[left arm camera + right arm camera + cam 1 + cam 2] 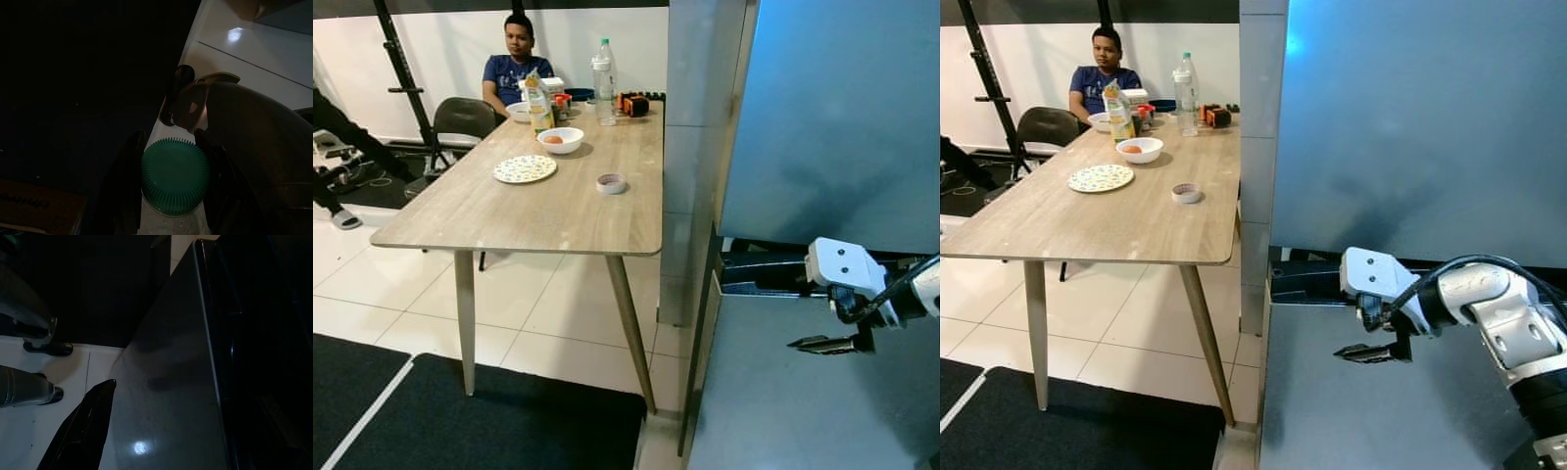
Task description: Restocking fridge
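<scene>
Two eye views: right gripper (1371, 352) at the fridge (1410, 127) door seam, fingers narrow, empty; door barely open. Left wrist view: left gripper (168, 188) fingers clamp a green-capped bottle (175, 176), judged not yet stocked; more items wait on the table (548, 211).

In the dim left wrist view, the left gripper (173, 181) has its two black fingers (128, 186) closed around a green-capped bottle (175, 176) above pale floor tiles (254, 54).
</scene>
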